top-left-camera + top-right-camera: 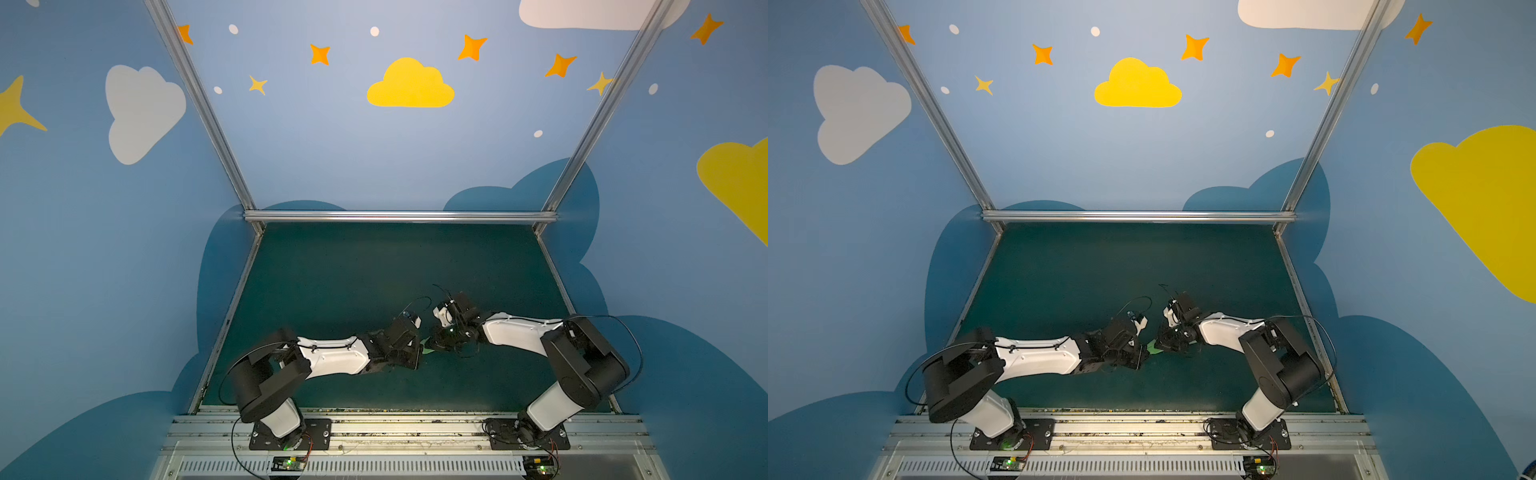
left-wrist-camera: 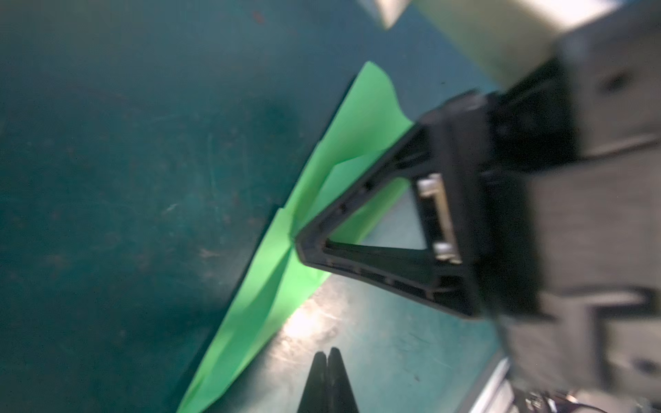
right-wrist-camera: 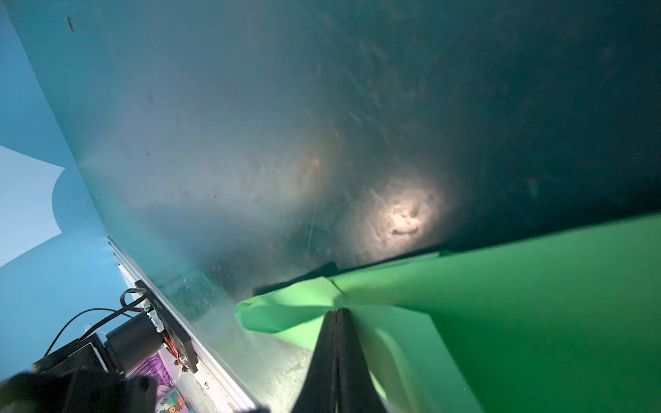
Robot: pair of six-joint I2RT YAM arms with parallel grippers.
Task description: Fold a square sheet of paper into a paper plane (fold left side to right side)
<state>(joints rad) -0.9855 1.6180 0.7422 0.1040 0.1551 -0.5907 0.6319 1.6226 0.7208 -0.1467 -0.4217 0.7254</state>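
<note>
Dark teal-green table mat (image 1: 374, 266), scuffed and shiny, creased green paper plane (image 2: 257, 314) at its near middle.

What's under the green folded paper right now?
Only the dark teal table mat shows around the bright green folded paper; the right gripper, shut, pinches it from above. Directly beneath is covered.

Reaches in from the left base with the left arm (image 1: 332, 357), elbow bent, white forearm low and nearly level over the tabletop (image 1: 374, 270). Mirrors that from the right with the right arm (image 1: 515, 328), elbow raised, forearm sloping down toward the middle. Sets both wrists almost nose to nose near the centre, as seen in both top views. Shows the left pincer (image 2: 327, 357) with fingers pressed together. Pinches the paper plane (image 2: 268, 304) in the tightly closed right pincer (image 3: 338, 314), just beside the left.
</note>
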